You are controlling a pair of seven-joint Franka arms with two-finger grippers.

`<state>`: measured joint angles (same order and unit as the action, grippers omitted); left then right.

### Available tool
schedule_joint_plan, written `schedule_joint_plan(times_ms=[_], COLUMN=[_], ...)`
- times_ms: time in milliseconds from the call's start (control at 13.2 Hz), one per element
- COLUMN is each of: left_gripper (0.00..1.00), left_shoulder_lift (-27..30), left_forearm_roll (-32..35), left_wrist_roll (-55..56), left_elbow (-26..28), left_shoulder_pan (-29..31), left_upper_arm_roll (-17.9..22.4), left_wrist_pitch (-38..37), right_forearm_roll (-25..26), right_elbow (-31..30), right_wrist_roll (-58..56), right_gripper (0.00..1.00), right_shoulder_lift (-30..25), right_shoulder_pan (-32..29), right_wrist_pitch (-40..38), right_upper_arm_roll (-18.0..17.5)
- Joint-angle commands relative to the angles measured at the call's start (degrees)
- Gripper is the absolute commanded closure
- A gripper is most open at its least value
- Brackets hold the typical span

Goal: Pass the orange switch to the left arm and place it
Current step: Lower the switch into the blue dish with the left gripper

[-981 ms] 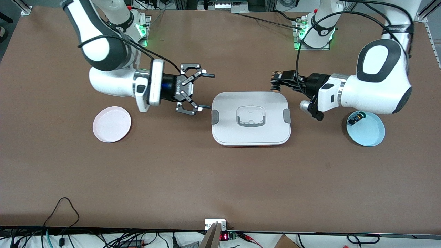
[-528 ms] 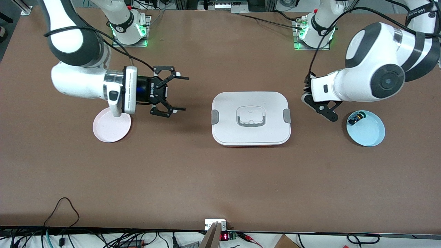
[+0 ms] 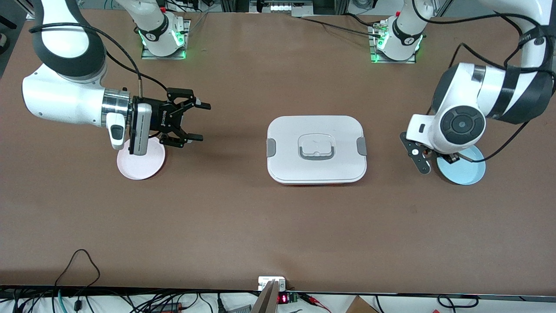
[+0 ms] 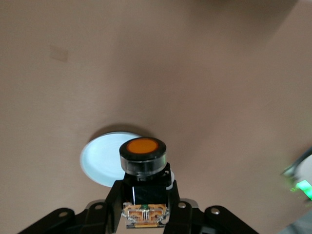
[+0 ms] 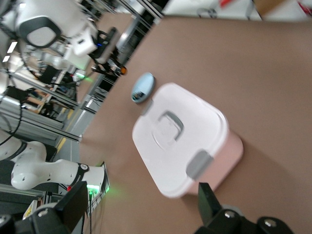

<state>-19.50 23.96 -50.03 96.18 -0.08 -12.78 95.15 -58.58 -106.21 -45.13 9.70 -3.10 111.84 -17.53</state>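
Brown tabletop: the black orange-capped switch (image 4: 143, 161) is pinched upright in the left gripper (image 4: 144, 204) above the pale blue round plate (image 3: 467, 169), while the right gripper (image 3: 191, 121), spread wide, waits well apart with the big white plastic box (image 3: 316, 149) between them.

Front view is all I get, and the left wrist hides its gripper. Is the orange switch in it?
Observer: Yes. The left wrist view shows the left gripper shut on the orange switch by its black body, orange cap facing up toward the wrist camera.
Operator: What is under it?
Observer: The blue plate shows just past the cap's edge. The rest below is bare table.
Operator: Anything on the box I can't see from above?
Observer: The right wrist view shows the box from the side. It has a pink body under the white lid, and the lid is seated.
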Motion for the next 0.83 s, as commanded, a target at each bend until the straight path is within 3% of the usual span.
schedule_joint_plan(times_ms=[0,377,755], left_gripper=[0.78,0.78,0.77], left_shoulder_lift=[1.3,1.0,-5.4], left_forearm_roll=[3.6,4.0,4.0], left_wrist_roll=[-8.8,-24.1,-31.0], left_elbow=[6.8,18.6,19.7], left_shoulder_pan=[4.5,19.8,26.1], left_upper_arm_roll=[-0.4,-0.4,-0.3], left_wrist_pitch=[7.9,29.4,41.1], right_forearm_roll=[11.1,33.2,58.6], right_elbow=[-0.4,-0.2,4.9], right_wrist_roll=[17.3,39.4,50.5], right_gripper=[0.00,0.00,0.00], right_shoulder_lift=[-1.5,-2.4,-2.8], right_shoulder_pan=[-0.6,-0.7,-0.7], right_wrist_pitch=[0.4,-5.1,-19.1], right_upper_arm_roll=[-0.6,-0.6,0.6])
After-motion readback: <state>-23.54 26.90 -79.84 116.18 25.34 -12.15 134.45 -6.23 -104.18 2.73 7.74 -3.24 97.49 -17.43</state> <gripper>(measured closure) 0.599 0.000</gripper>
